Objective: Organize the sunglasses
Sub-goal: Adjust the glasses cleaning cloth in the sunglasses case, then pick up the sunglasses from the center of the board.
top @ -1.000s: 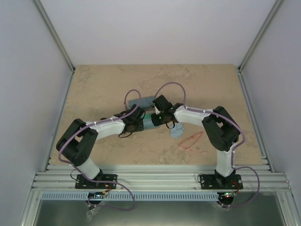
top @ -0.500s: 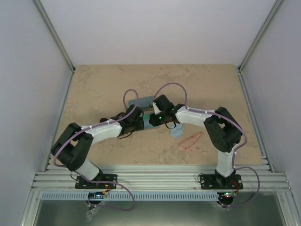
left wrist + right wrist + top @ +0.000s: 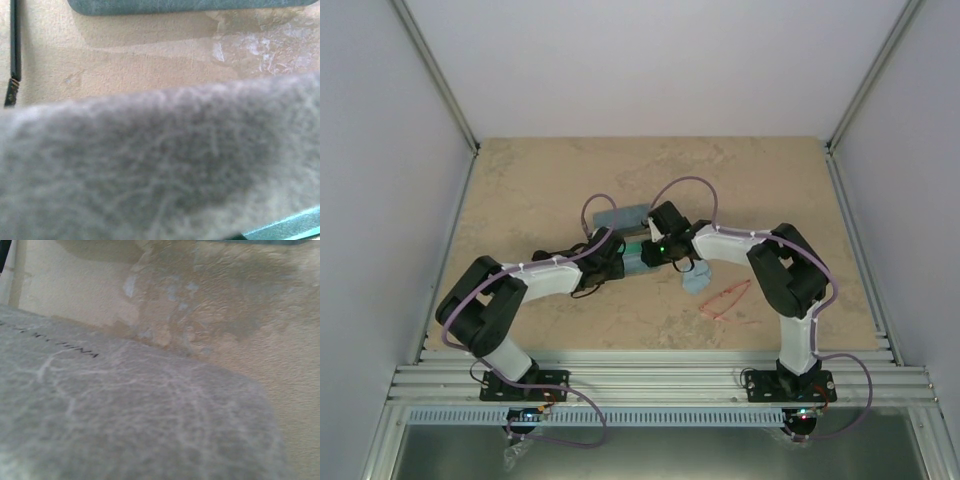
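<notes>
A grey case (image 3: 633,259) sits mid-table between my two grippers, with teal lining showing at its top edge. My left gripper (image 3: 619,263) holds its left end and my right gripper (image 3: 649,250) is at its right end, not yet closed on it. The case's grey skin (image 3: 150,170) fills the left wrist view and hides the fingers. It also fills the right wrist view (image 3: 125,425). The red-framed sunglasses (image 3: 725,298) lie on the table to the right. A thin dark arm of the black sunglasses (image 3: 14,50) shows at the left edge of the left wrist view.
A blue-grey case (image 3: 620,215) lies just behind the grippers, its edge (image 3: 190,5) along the top of the left wrist view. A light blue cloth (image 3: 697,280) lies under the right forearm, next to the red pair. White walls close in the beige table (image 3: 520,190).
The left arm reached in toward the grey case and its jaws narrowed on it. The right gripper stayed at the case's other end. More teal lining shows now.
</notes>
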Available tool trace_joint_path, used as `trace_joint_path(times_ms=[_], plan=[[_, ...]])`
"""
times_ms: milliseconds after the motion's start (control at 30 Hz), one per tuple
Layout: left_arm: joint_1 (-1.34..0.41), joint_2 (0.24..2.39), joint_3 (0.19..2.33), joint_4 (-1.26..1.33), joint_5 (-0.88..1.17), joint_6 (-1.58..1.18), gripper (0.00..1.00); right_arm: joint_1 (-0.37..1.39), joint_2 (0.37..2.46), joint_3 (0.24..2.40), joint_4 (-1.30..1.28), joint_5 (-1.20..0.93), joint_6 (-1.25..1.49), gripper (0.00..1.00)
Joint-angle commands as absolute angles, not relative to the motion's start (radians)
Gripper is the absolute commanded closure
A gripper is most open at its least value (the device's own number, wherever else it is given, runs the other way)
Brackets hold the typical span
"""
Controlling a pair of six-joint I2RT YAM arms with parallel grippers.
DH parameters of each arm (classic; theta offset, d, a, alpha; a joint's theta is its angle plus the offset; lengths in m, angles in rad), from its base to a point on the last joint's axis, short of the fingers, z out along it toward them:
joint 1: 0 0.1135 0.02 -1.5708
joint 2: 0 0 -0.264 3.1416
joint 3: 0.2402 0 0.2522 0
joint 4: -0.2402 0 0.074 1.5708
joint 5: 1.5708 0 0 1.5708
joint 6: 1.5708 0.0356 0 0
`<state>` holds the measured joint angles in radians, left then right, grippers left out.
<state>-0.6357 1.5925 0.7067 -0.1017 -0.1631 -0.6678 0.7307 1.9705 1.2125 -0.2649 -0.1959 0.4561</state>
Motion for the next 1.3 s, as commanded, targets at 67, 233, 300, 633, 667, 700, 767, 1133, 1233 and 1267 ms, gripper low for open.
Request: trace_joint_path(times_ms=[67,233,300,633,667,700,767,1133,1233,1267], plan=[[-0.630,1.622,0.721,-0.165,-0.251,-0.700,0.80,0.723,1.976,1.225,-0.274,-0.068,0.525,0.82],[-0.630,1.613,0.744,-0.221,-0.282,-0.712,0.78,0.723,1.944,1.206,-0.277,-0.016,0.546,0.82],[-0.630,1.595,0.762,-0.223,-0.219,-0.686,0.75,0.723,1.915,1.193,-0.269,-0.018,0.540,0.82],[-0.631,1.346,0.771,-0.220,-0.096,-0.625,0.54,0.722,1.592,1.063,-0.278,0.041,0.553,0.77],[-0.630,1.320,0.766,-0.217,-0.098,-0.623,0.53,0.720,1.558,1.047,-0.305,0.087,0.566,0.77],[-0.630,1.290,0.760,-0.210,-0.098,-0.617,0.52,0.719,1.519,1.029,-0.333,0.147,0.584,0.76],[-0.630,1.231,0.750,-0.196,-0.098,-0.611,0.46,0.709,1.446,0.991,-0.404,0.268,0.627,0.73],[-0.630,0.993,0.671,-0.128,-0.168,-0.558,0.01,0.652,1.138,0.758,-0.780,0.509,1.006,0.57],[-0.630,0.982,0.670,-0.150,-0.169,-0.543,0.01,0.651,1.103,0.707,-0.809,0.488,1.100,0.63],[-0.630,0.978,0.669,-0.155,-0.166,-0.540,0.01,0.651,1.094,0.691,-0.805,0.478,1.114,0.65]])
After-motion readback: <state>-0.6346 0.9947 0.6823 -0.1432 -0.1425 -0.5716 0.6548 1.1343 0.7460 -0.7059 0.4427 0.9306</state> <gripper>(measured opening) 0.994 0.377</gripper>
